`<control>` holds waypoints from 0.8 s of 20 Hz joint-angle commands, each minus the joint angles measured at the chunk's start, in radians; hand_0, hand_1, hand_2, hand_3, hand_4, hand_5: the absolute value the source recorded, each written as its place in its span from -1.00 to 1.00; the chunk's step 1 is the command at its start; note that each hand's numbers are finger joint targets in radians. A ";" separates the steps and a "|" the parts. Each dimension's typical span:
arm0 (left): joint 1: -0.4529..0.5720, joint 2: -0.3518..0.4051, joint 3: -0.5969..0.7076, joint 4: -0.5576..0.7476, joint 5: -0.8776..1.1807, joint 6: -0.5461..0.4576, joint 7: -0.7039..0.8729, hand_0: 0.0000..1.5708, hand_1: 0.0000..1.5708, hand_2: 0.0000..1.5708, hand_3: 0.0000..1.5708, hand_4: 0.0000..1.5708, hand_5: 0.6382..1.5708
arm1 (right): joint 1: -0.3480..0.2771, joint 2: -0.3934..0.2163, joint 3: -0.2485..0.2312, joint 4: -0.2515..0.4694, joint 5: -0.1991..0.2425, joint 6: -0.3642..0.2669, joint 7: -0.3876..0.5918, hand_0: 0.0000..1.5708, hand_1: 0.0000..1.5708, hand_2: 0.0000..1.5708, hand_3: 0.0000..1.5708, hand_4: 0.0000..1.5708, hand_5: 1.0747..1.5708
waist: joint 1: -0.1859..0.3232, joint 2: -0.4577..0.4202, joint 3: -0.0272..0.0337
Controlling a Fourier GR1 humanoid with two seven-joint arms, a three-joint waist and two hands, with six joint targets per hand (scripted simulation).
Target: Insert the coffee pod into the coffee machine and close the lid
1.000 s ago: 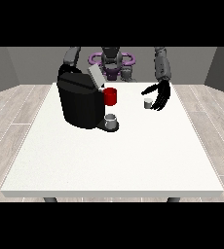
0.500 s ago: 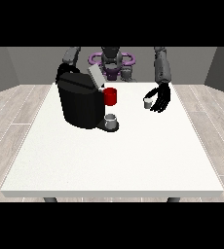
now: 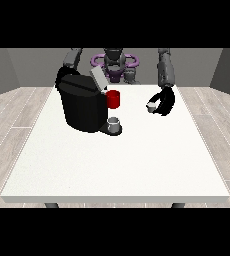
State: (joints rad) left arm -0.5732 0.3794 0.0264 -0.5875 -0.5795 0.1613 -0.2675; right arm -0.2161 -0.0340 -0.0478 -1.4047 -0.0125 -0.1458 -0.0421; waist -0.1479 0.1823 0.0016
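Now the hand [image 3: 165, 103] has closed round the coffee pod [image 3: 150, 106].

Black coffee machine [image 3: 83, 106], lid [image 3: 98, 80] apparently raised.

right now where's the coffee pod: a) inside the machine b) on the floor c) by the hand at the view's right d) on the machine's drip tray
c: the small coffee pod sits at the fingers of the hand at the view's right, well away from the coffee machine, whose lid stands open.
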 commanded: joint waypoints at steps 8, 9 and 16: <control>-0.081 0.039 0.007 0.019 -0.023 -0.085 -0.081 0.87 0.87 0.87 0.80 -0.23 1.00 | -0.031 0.005 -0.014 0.010 -0.016 -0.024 0.065 -1.00 -1.00 -1.00 -1.00 -0.44 1.00 | -0.006 -0.031 -0.0022; -0.080 -0.029 -0.023 -0.039 -0.028 -0.072 -0.084 0.88 0.88 0.87 0.79 -0.20 1.00 | -0.001 0.020 -0.025 0.111 -0.008 -0.021 -0.055 -1.00 -1.00 -1.00 -1.00 -0.42 1.00 | 0.039 -0.027 -0.0015; -0.188 -0.027 -0.035 -0.109 -0.024 -0.235 0.038 0.58 0.58 0.69 0.67 -0.32 1.00 | -0.002 -0.013 -0.051 0.187 -0.029 0.009 -0.035 -1.00 -1.00 -1.00 -1.00 -0.44 1.00 | 0.048 -0.125 -0.0011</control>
State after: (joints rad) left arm -0.7093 0.3742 0.0018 -0.6531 -0.6073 -0.0074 -0.2829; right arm -0.2185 -0.0370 -0.0804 -1.2719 -0.0328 -0.1457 -0.0673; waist -0.1119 0.0941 0.0003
